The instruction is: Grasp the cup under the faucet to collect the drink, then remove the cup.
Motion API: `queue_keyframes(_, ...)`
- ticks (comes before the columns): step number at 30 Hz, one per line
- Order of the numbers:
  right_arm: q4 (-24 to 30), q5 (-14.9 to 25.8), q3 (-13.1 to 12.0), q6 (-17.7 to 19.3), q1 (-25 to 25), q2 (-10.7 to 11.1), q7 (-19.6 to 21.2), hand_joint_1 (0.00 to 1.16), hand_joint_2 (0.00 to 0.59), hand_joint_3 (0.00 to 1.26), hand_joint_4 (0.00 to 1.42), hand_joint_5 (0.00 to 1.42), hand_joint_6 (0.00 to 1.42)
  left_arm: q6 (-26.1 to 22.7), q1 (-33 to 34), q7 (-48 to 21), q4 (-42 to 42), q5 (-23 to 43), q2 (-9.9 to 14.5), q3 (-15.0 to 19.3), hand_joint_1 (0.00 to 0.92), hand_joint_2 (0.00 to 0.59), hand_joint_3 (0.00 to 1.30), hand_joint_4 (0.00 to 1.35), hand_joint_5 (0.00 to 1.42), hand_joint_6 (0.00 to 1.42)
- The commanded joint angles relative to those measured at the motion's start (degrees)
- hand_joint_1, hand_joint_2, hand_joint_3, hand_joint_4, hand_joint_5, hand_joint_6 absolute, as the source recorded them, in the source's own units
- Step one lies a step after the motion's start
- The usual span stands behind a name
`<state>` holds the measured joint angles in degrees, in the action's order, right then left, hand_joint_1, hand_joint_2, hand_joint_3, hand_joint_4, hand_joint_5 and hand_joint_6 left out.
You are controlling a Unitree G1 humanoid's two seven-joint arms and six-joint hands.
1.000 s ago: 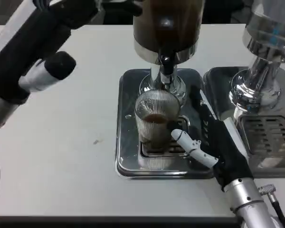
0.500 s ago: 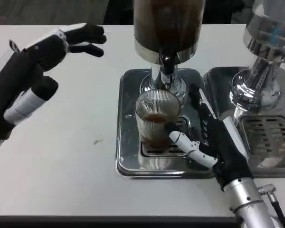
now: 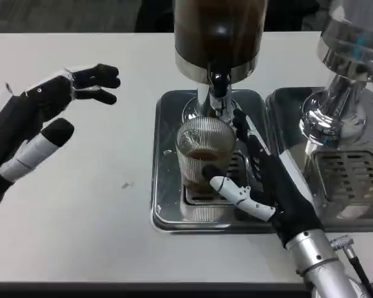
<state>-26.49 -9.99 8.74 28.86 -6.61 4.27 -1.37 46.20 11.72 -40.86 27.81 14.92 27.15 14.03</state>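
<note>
A ribbed glass cup (image 3: 202, 152) with brown drink in its lower part stands on the steel drip tray (image 3: 166, 192), right under the faucet (image 3: 219, 85) of a dark drink dispenser (image 3: 217, 31). My open right hand (image 3: 267, 186) reaches around the cup from the right. Its white thumb (image 3: 233, 191) lies across the cup's lower front, and its black fingers (image 3: 247, 139) run up along the cup's right side to the rim. My left hand (image 3: 46, 115) hovers over the table at the far left, empty, with its fingers spread.
A second steel dispenser (image 3: 345, 68) with its own grated tray (image 3: 354, 180) stands close on the right, beside my right forearm (image 3: 317, 261). Bare white table (image 3: 93, 205) stretches left of the drip tray.
My left hand has dropped from the upper left and drawn back toward the left edge. My right hand has slid slightly left, bringing thumb and fingers closer around the cup.
</note>
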Motion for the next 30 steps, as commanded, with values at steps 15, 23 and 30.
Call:
queue_keyframes(15,-5.08,-2.27,1.97,0.43,-5.97,-0.17,-0.18,0.57,0.213,0.0,0.0,0.0,0.0,0.45,-3.37,2.08,-0.07,-1.53,2.18,0.59,0.05,0.095,0.37,0.31,0.38,0.24)
queue_keyframes(23,-7.8,-3.98,2.61,0.15,-7.34,-0.77,1.68,0.58,0.21,0.0,0.0,0.0,0.0,0.3,-4.29,2.56,-1.0,-1.86,2.73,0.8,0.052,0.099,0.39,0.32,0.39,0.24)
queue_keyframes(30,-8.94,-5.36,2.43,0.62,-7.24,-1.39,4.75,0.61,0.207,0.0,0.0,0.0,0.0,-0.02,-5.33,3.01,-1.97,-1.84,3.32,0.85,0.049,0.099,0.4,0.33,0.4,0.24)
